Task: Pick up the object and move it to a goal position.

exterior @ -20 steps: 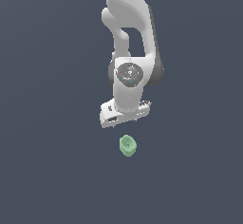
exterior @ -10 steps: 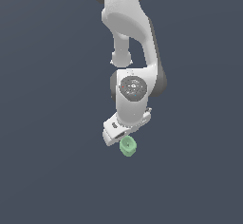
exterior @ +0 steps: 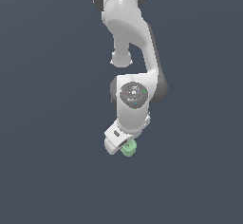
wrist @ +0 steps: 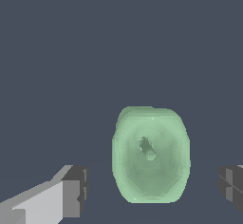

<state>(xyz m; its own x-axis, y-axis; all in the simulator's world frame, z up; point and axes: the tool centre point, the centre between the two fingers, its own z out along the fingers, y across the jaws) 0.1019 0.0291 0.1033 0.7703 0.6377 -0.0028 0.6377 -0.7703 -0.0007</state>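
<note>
The object is a small light-green chunky cup-like piece (exterior: 129, 148), lying on the dark floor in the exterior view, partly hidden by the white hand. In the wrist view the object (wrist: 150, 154) fills the space between the two fingers, its round hollow facing the camera. My gripper (exterior: 124, 147) is low over it and open. One finger (wrist: 71, 191) stands on one side of the piece and the other finger (wrist: 231, 188) on the other side, each with a gap to it.
The white arm (exterior: 133, 42) reaches down from above. Around it is only the plain dark grey floor (exterior: 47, 171).
The arm has come down over the green piece. The hand was above it one second ago and now straddles it, covering a small part of it in the exterior view.
</note>
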